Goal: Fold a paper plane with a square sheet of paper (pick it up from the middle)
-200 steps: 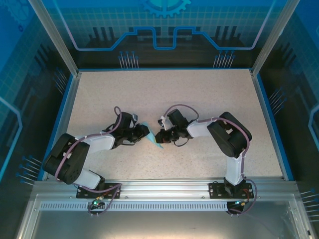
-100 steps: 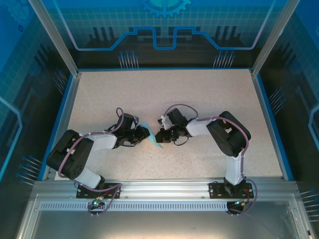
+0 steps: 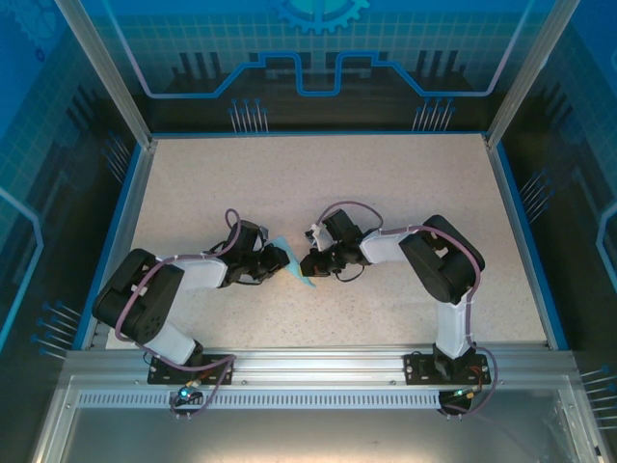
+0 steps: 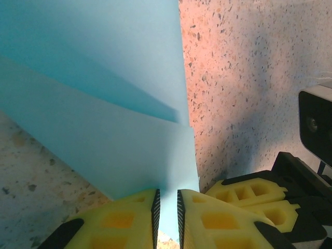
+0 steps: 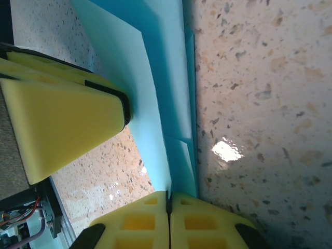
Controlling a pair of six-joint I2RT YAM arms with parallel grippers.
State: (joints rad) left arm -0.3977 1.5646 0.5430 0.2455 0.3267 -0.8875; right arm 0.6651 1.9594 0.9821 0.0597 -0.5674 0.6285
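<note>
The light-blue paper [image 3: 295,271], folded into a narrow layered strip, lies mid-table between both grippers. My right gripper [image 3: 309,264] comes from the right and is shut on the paper's near end [image 5: 179,155]; its pads [image 5: 169,196] meet with the sheet pinched between them. My left gripper [image 3: 281,262] comes from the left. Its jaws [image 4: 167,194] stand a narrow gap apart over the paper [image 4: 104,104], which shows blue through the gap. In the right wrist view the left fingers [image 5: 62,119] touch a raised flap. The right gripper's fingers [image 4: 249,196] sit close beside the left jaws.
The speckled beige table [image 3: 386,193] is ringed by a blue border [image 3: 525,222] and metal frame posts. Both arm bases are bolted to the rail [image 3: 318,371] at the near edge. The right wrist's camera housing [image 4: 316,122] sits close by the left gripper.
The left arm's elbow has swung up and to the right while its gripper stayed at the paper, jaws narrowing slightly. The right arm and the paper have hardly moved.
</note>
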